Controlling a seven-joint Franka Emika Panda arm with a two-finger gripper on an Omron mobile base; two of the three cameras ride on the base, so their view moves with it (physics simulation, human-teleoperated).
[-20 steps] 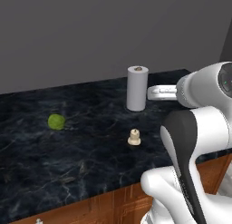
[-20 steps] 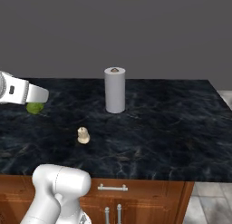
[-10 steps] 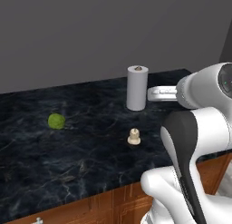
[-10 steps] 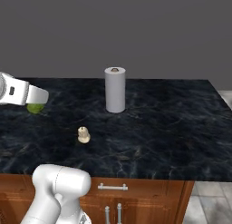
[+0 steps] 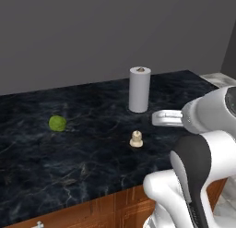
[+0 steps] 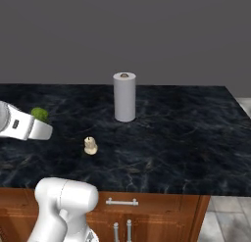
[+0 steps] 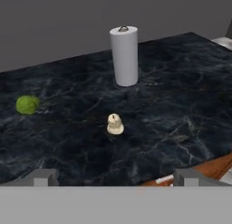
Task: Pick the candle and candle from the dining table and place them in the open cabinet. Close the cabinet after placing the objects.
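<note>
A squat cream-white candle [image 5: 136,139] [image 6: 90,145] [image 7: 115,124] stands upright on the black marble dining table [image 5: 92,158] [image 6: 186,138], near its front edge. My gripper [image 7: 115,177] hovers short of the candle on the near side, above the table's front edge, aimed across the tabletop. Its two fingertips [image 7: 43,175] stand wide apart with nothing between them, so it is open. In the left base view the white hand [image 5: 168,117] hangs to the right of the candle. In the right base view the hand [image 6: 27,129] hangs to its left. No open cabinet is in view.
A tall white cylinder [image 5: 139,89] [image 6: 124,97] [image 7: 124,56] stands behind the candle. A green ball [image 5: 57,123] [image 6: 39,113] [image 7: 27,104] lies to the left. Wooden drawer fronts with a silver handle [image 6: 121,202] run below the tabletop. A grey wall rises behind.
The arm and hand have dropped lower towards the table in the last half second. The candle, ball and cylinder have stayed put, and the jaws stay open.
</note>
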